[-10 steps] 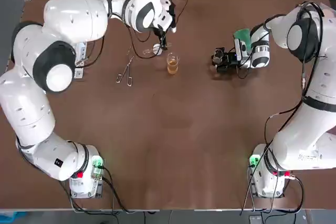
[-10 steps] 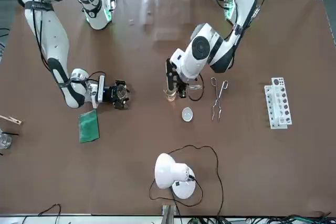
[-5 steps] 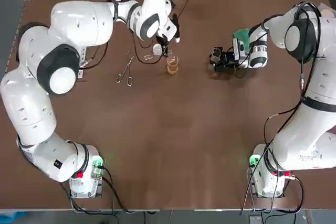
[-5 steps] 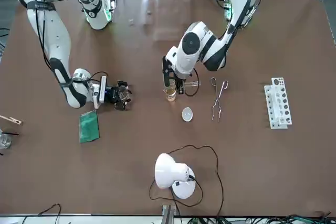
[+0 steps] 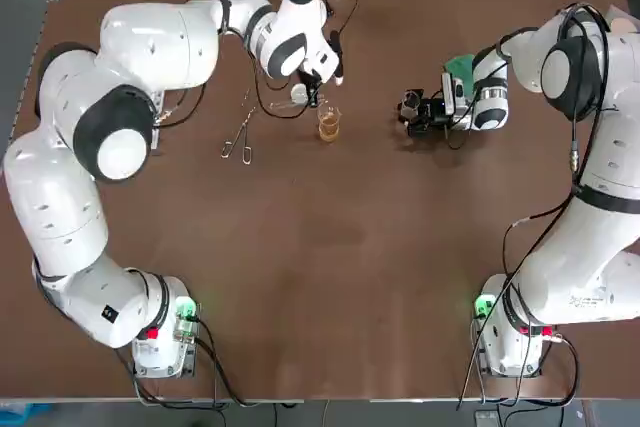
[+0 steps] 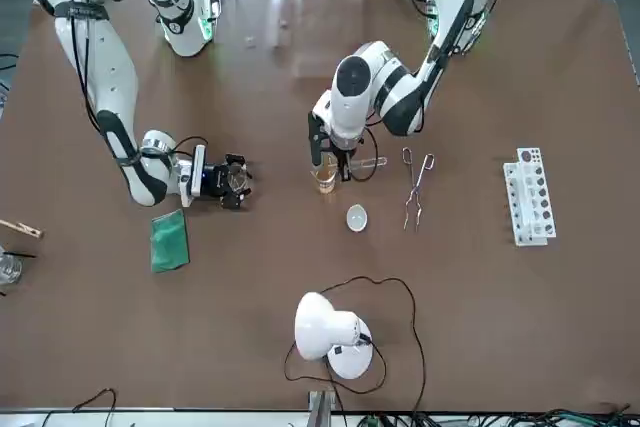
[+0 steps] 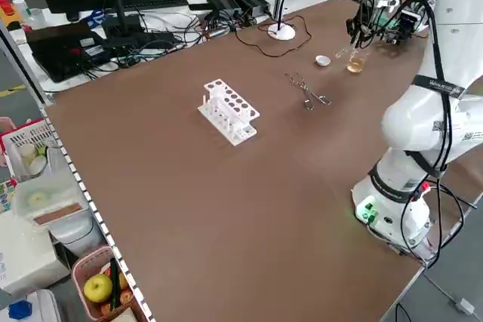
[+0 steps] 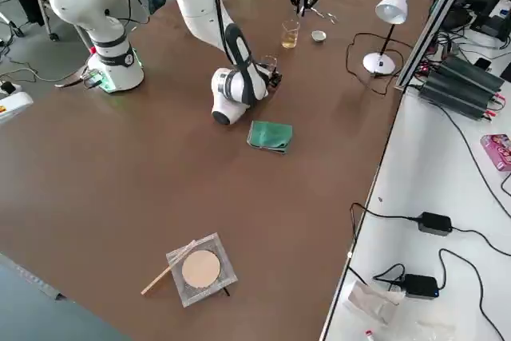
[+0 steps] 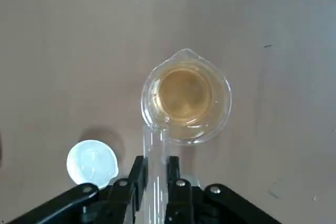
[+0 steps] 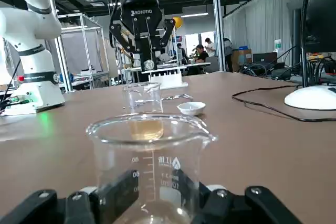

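While my left end effector pinches the test tube, tip at the rim of the amber-filled beaker on the counter, and the right end effector clasps a graduated beaker, I judge the tube light, slick, fragile: hold mid-barrel.

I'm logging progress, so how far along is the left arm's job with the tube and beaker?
Done: the beaker already holds amber liquid. In hand: the left gripper clamps the tube, its tip at the beaker's rim; the right gripper grips a second beaker on the table, apart. Left, probably: the tube is not yet in the rack.
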